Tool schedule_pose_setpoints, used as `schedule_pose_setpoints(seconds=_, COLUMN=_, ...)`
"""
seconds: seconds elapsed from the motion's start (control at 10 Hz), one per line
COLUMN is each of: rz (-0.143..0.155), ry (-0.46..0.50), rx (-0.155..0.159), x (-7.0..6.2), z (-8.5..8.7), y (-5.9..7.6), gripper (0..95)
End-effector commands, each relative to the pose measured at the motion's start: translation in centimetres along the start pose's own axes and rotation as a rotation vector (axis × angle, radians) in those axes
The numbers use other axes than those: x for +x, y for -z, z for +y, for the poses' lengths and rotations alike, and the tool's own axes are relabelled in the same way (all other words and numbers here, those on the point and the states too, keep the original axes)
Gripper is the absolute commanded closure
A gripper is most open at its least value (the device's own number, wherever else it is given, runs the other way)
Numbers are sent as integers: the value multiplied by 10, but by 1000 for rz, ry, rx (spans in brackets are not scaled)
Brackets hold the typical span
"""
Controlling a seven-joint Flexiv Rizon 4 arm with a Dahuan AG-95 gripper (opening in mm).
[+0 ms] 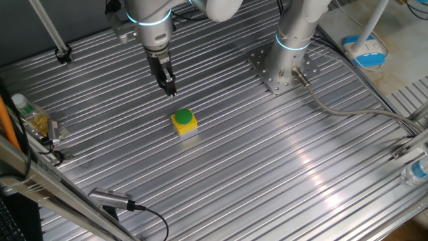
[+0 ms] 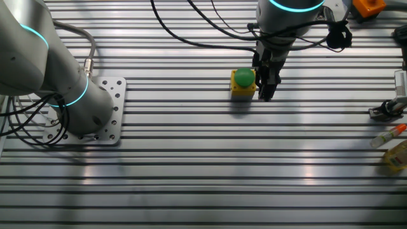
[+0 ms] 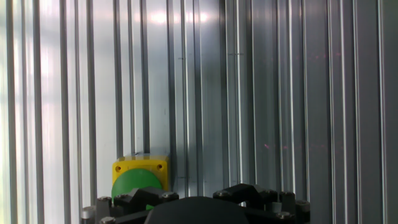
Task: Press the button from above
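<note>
The button is a round green cap (image 1: 183, 117) on a small yellow box with a pale grey base, standing on the ribbed metal table (image 1: 267, 167). It also shows in the other fixed view (image 2: 243, 78) and at the bottom left of the hand view (image 3: 135, 182). My gripper (image 1: 171, 91) hangs point-down just behind and to the left of the button, apart from it. In the other fixed view the gripper (image 2: 266, 95) is right beside the box. Its fingertips are spread wide apart with nothing between them. The hand view shows the dark hand body, with a finger on either side.
A second arm's base stands on a bolted plate (image 1: 281, 70), also seen in the other fixed view (image 2: 95, 114). A bottle (image 1: 30, 117) and cables lie at the left edge. A blue-white object (image 1: 364, 50) sits at the back right.
</note>
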State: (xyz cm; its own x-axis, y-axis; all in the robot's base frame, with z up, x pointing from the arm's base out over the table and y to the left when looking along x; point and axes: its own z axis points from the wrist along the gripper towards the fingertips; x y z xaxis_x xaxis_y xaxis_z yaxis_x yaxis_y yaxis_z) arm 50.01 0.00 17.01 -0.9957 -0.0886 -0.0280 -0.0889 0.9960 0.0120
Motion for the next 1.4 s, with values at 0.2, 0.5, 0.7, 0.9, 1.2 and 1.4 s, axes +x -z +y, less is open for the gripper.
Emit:
schedule_pose_setpoints(seconds=0.2, rz=-41, ry=133, rx=-17, x=0, z=0, y=0, gripper=950)
schedule_pose_setpoints(seconds=0.5, rz=-41, ry=134, rx=-18, x=0, z=0, y=0, gripper=950)
schedule_pose_setpoints(seconds=0.7, rz=-36, ry=135, rx=-16, x=0, z=0, y=0, gripper=950)
schedule_pose_setpoints(seconds=0.9, rz=-34, ry=136, rx=-16, x=0, z=0, y=0, gripper=950)
schedule_pose_setpoints(seconds=1.2, rz=-28, ry=133, rx=-17, x=0, z=0, y=0, gripper=950)
schedule_pose_setpoints(seconds=1.4, rz=-23, ry=126, rx=-19, x=-2, z=2, y=1, gripper=950)
